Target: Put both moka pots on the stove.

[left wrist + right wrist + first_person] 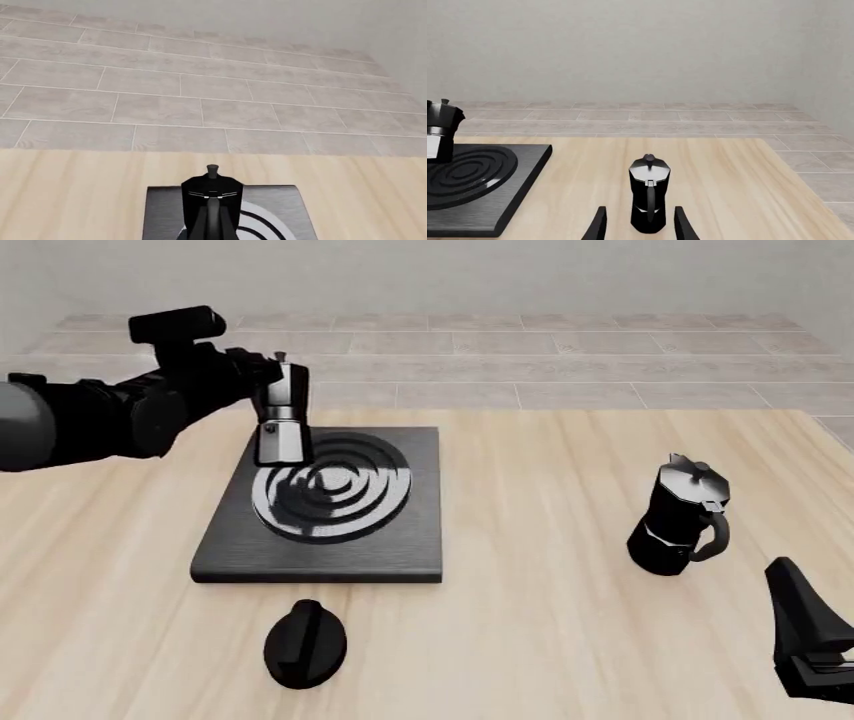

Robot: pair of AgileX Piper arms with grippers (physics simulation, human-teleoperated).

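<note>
Pot [282, 420] gripped by left tool [254, 380], over stove [400, 540].

No text, label, brand, number or sign can be read in any of the three views. The two moka pots [282, 418] [681, 517] have plain black and silvery surfaces with no writing on them. The stove [414, 540] shows only its grey-white rings, and the black knob [306, 644] in front of it has no marks. The wooden table [561, 620], the tiled floor and the wall are also without any letters.
</note>
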